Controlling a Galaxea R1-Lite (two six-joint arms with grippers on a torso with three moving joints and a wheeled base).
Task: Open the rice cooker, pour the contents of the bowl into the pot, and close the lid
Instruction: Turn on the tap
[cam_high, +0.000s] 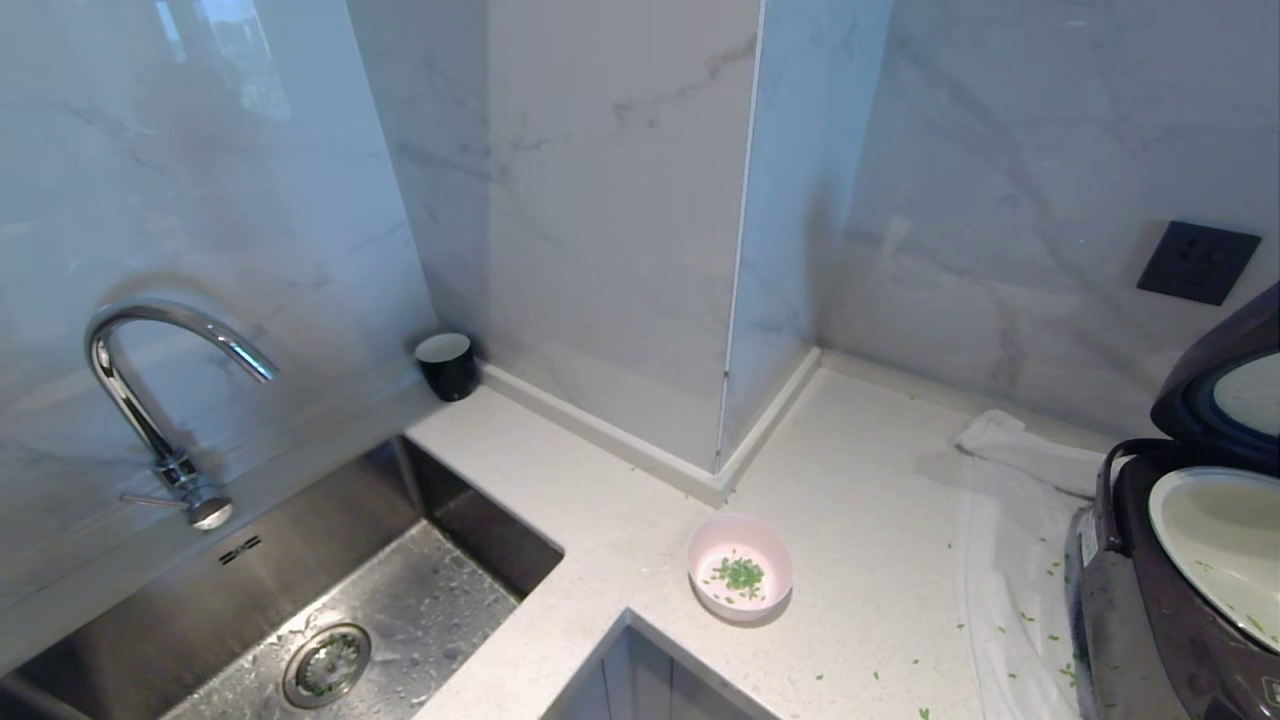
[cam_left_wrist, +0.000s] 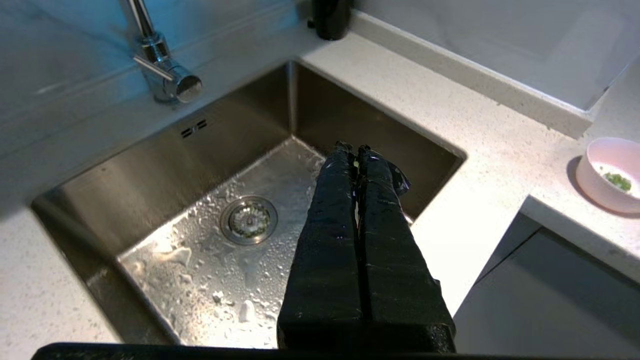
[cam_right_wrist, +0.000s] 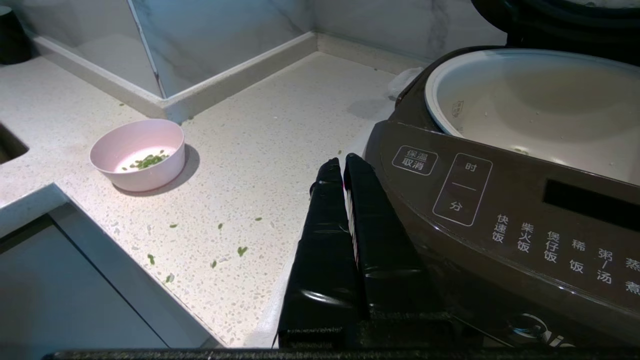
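Observation:
The dark rice cooker (cam_high: 1150, 620) stands at the right edge of the counter with its lid (cam_high: 1215, 385) raised. Its cream-white pot (cam_high: 1215, 540) shows inside; in the right wrist view the pot (cam_right_wrist: 540, 100) sits behind the control panel. The pink bowl (cam_high: 740, 566) rests near the counter's front edge with green contents (cam_high: 742, 575) in it. Neither arm shows in the head view. My left gripper (cam_left_wrist: 352, 148) hovers shut and empty over the sink, the bowl (cam_left_wrist: 610, 175) off to one side. My right gripper (cam_right_wrist: 340, 161) is shut and empty, close beside the cooker (cam_right_wrist: 500, 200) front.
A steel sink (cam_high: 330, 610) with a tap (cam_high: 150, 400) fills the left. A small black cup (cam_high: 446, 365) stands in the back corner. A white cloth (cam_high: 1020, 470) lies under and beside the cooker. Green bits are scattered on the counter (cam_high: 880, 600). A wall socket (cam_high: 1197, 262) sits above the cooker.

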